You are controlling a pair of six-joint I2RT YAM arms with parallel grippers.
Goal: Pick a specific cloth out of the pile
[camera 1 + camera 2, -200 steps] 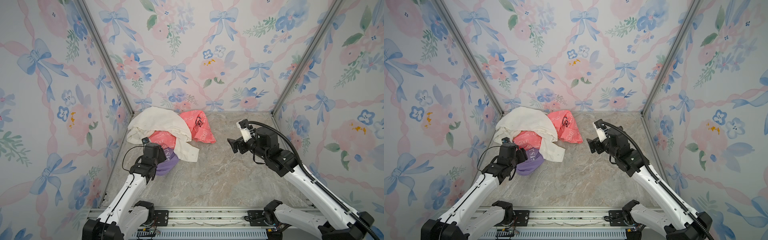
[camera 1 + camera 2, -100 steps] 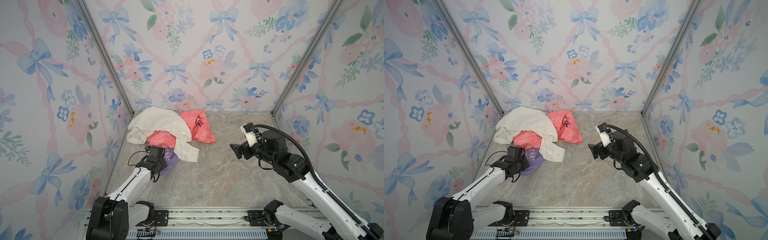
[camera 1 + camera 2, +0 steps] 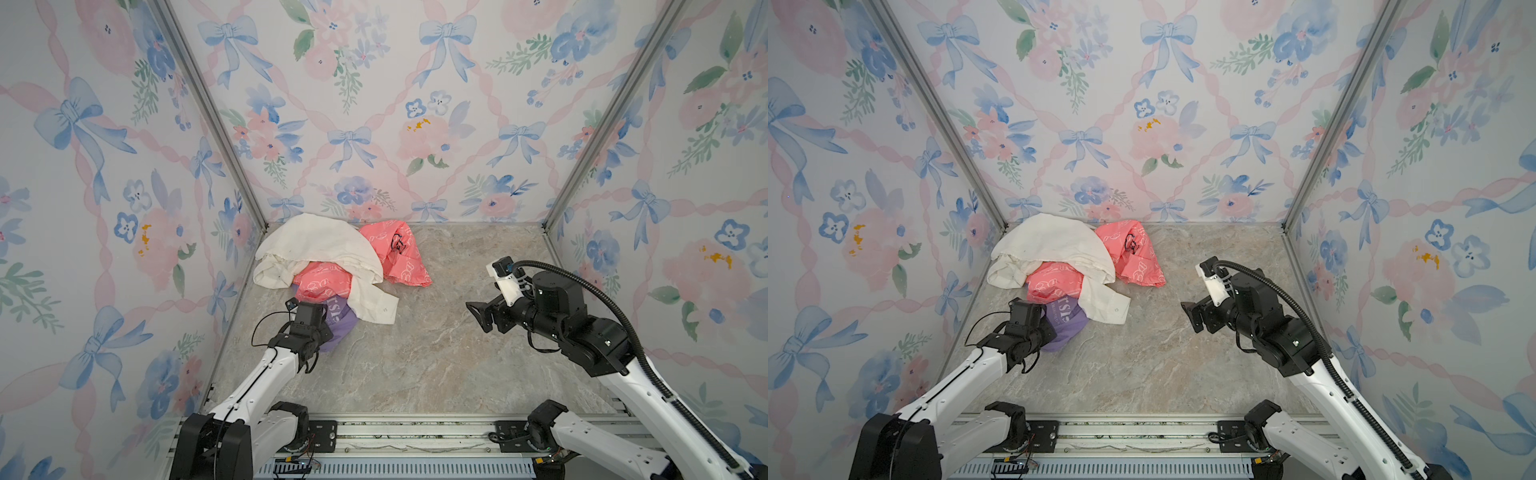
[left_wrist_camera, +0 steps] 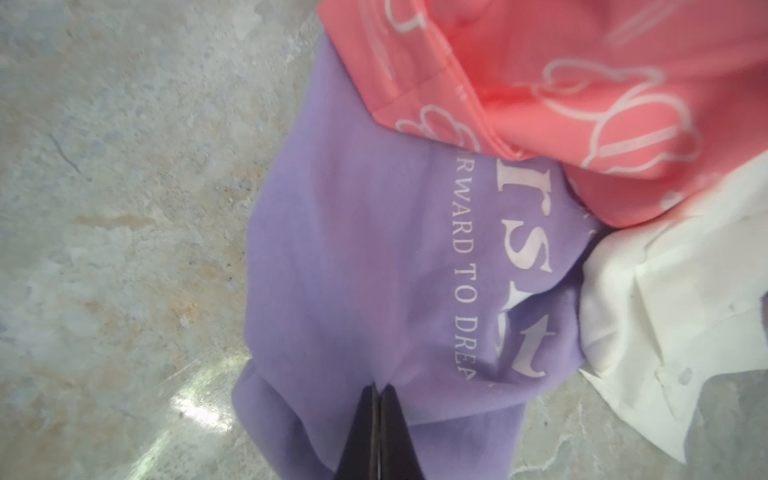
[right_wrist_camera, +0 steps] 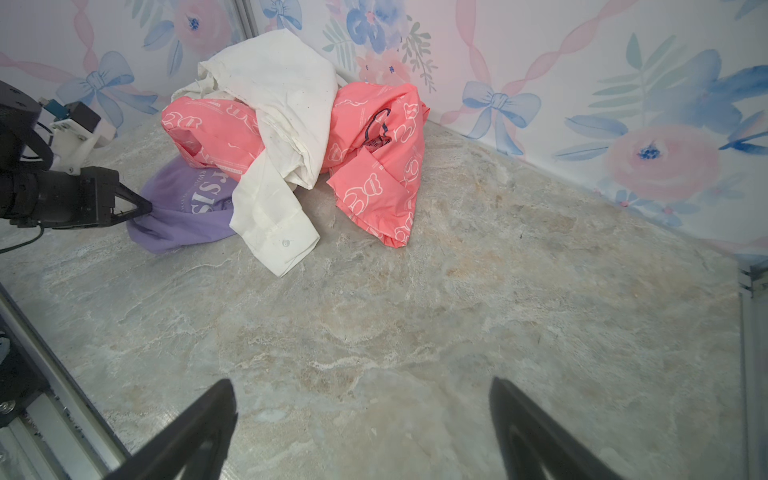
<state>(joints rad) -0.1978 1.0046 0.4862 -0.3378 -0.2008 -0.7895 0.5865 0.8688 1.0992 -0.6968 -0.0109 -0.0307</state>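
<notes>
The pile [image 3: 332, 270] lies in the back left corner of the floor: a cream-white shirt [image 3: 316, 245] draped over a coral-pink cloth [image 3: 401, 259] with white bear outlines. The cloth [image 3: 343, 322], lavender with white lettering, sticks out from under the pile's near side in both top views [image 3: 1069, 322]. My left gripper [image 4: 379, 388] is shut on a fold at the cloth's [image 4: 353, 249] near edge, low by the floor. The right wrist view shows the same pinch [image 5: 147, 206]. My right gripper [image 3: 478, 318] hangs open over bare floor, well to the right of the pile, its fingers [image 5: 208, 415] holding nothing.
Marble-patterned floor [image 3: 436, 353] spreads between the two arms. Floral walls close in the left, back and right, with metal corner posts [image 3: 552, 216]. A metal rail [image 3: 415, 424] runs along the front edge, carrying both arm bases.
My left gripper dropped low to the floor and shut on the lavender cloth's near edge. The right arm drew back a little to the right, still open.
</notes>
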